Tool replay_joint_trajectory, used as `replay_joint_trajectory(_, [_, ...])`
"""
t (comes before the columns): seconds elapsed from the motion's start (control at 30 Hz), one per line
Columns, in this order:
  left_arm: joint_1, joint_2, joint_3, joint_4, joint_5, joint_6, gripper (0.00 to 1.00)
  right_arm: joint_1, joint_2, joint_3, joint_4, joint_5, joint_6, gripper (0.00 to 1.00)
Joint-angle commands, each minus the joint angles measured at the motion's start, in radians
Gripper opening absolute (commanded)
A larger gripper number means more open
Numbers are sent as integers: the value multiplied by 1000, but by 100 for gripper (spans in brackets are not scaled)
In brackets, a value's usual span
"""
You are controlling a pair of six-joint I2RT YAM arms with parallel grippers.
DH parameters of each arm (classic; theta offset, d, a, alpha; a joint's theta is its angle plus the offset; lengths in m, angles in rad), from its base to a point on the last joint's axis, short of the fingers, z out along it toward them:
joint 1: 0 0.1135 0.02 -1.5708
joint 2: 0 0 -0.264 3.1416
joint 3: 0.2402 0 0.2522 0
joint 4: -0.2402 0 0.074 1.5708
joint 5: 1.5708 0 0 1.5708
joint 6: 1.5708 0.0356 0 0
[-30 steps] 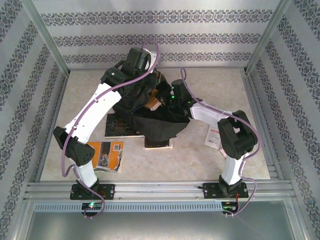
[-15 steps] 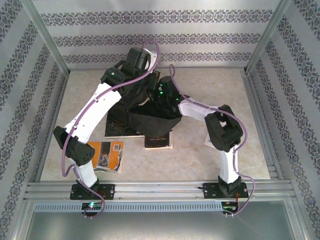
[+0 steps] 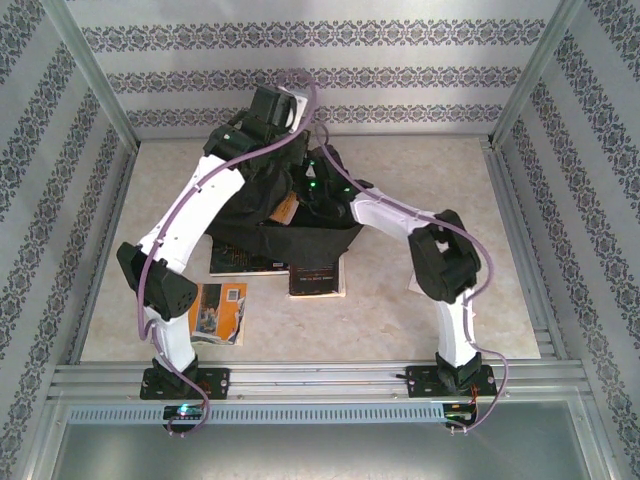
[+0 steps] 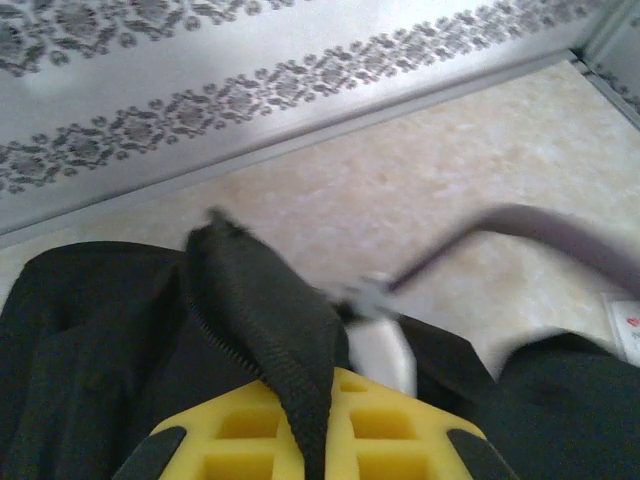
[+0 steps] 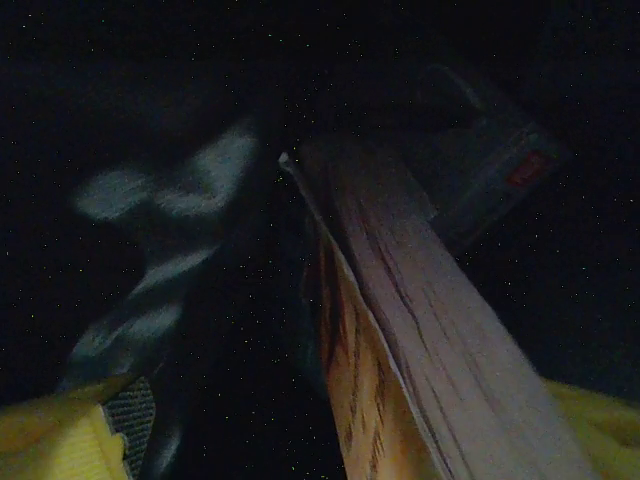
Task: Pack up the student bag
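We see the student bag [image 3: 300, 235] slumped mid-table toward the far wall, with both arms reaching over it. The left gripper [image 4: 315, 430] is pinched tight on the bag's zippered rim [image 4: 265, 320], and the fabric is pulled up into a ridge between the yellow fingers. We judge this is to hold the mouth open so the soft bag doesn't collapse.

The right gripper [image 5: 330, 440] is down in the dark interior with its jaws spread wide. A book [image 5: 400, 290] stands on edge between them, page edges toward the camera. It leans toward one side and the other pad [image 5: 50, 440] is clear of it, so we read it as not clamped.

Step in hand: letting a book go inside.

Not yet packed, on the table [image 3: 420, 170]:
- an orange-cover book [image 3: 215, 308] near the left arm's base
- a dark book [image 3: 243, 260] at the bag's near edge
- another dark book [image 3: 316, 279] just beside it

Risk: the rim slips and the mouth closes over the right wrist.
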Motion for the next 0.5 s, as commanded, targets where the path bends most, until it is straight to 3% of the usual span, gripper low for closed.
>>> replay_joint_trajectory(0.0, [69,43,34,53,-38,-58,0,-21,-186,-57,-85,25,-188,87])
replay_joint_trajectory(0.2, [177,104,72,90,68,-170,0,-58,-367,-209,-181,77,-269,81])
replay_joint_trajectory(0.37, [188,208,225,13,151,-188,0,-66,-445,-328,-216,59,-309,76])
replay_joint_trajectory(0.47, [185,255,268,-56,250,-222,15,-66,-454,-359,-289,34,-327,74])
